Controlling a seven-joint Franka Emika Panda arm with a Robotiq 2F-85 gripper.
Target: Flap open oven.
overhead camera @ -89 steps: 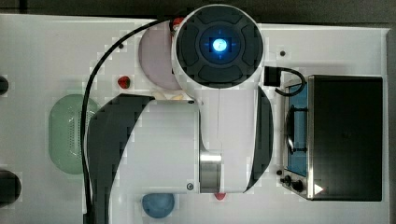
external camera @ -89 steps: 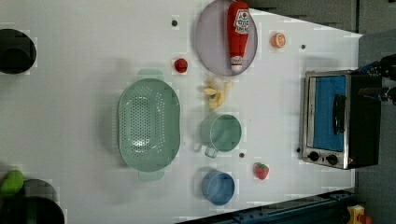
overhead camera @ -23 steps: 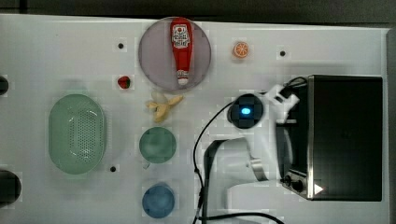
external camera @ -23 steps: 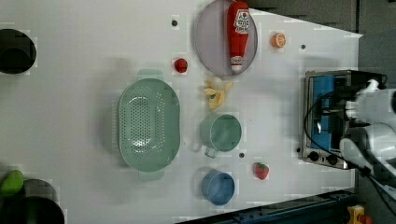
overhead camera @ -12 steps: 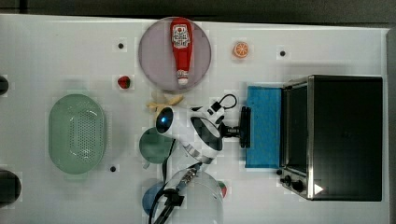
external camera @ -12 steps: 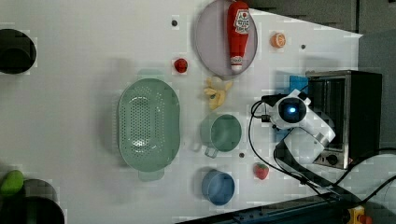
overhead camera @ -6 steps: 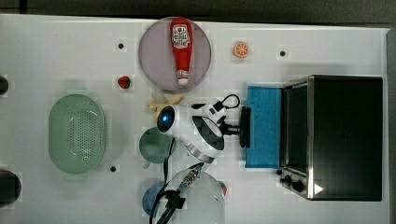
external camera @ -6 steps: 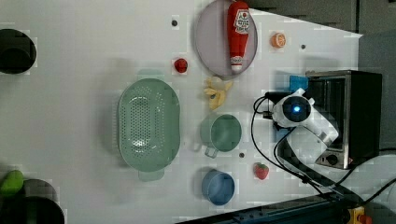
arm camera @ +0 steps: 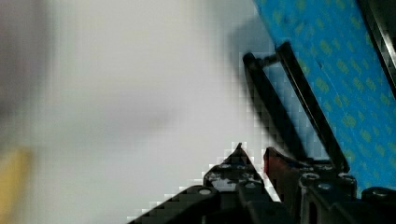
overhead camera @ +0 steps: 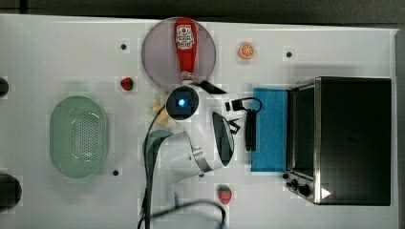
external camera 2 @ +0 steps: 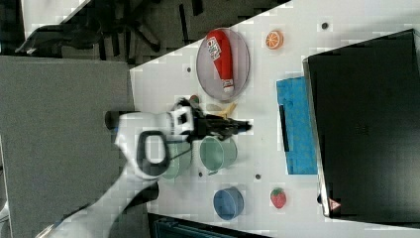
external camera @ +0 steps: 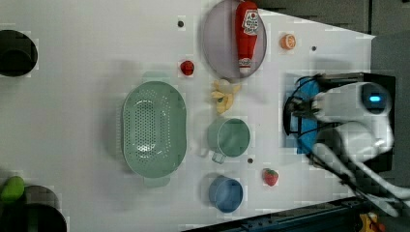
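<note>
The gripper [arm camera: 254,156] is cut off at the wrist view's edge, its fingertips [arm camera: 239,154] a narrow gap apart, clamped on nothing; just beyond them runs the dark bar handle [overhead camera: 250,130], with white table between; past it lies the blue glass door [overhead camera: 270,129], flapped flat; behind stands the oven [overhead camera: 351,138], its cavity dark.

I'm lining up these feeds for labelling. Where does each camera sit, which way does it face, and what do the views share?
Top view: overhead, straight down on the table; arm over the middle.
Left view: high, looking down; arm over the oven.
Right view: high, angled; arm at the right view's left, gripper short of the open door.
Wrist view: on the wrist, facing the door handle; fingers show.
Shared: the blue door and the ketchup bottle.
</note>
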